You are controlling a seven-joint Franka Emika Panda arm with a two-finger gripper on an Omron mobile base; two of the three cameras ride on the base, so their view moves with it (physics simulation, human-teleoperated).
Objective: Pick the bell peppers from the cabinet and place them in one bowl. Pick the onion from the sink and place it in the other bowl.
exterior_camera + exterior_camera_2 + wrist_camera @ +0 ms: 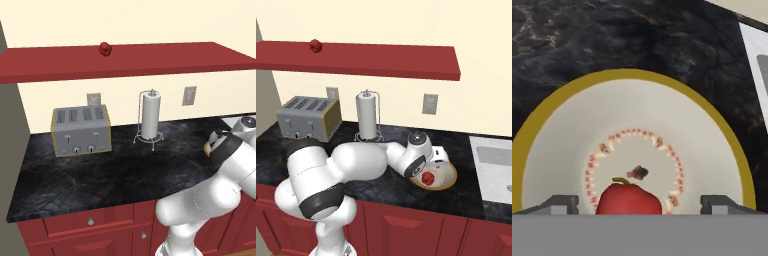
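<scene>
The tool (pixel 640 202) hangs over the pale tan bowl (pixel 557 150) with its jaws spread wide, one dark fingertip (pixel 559 204) on each side of a bell pepper (pixel 628 199). Clear gaps show between the pepper and both tips, so the tool is released and grips nothing. The pepper lies on its side toward the front of the bowl's patterned floor, its green stem pointing to the back.

From the right base view, that same bowl (pixel 448 179) rests on the dark marble desk (pixel 386 187) just beside the sink (pixel 495 165), and the pepper (pixel 428 178) lies in it below the hand.

The second bell pepper (pixel 105 48) is well away from the bowl, sitting on top of the long red cabinet (pixel 150 60) on the wall, above the toaster (pixel 81 131). A paper towel holder (pixel 150 117) stands on the desk between the toaster and the bowl.
</scene>
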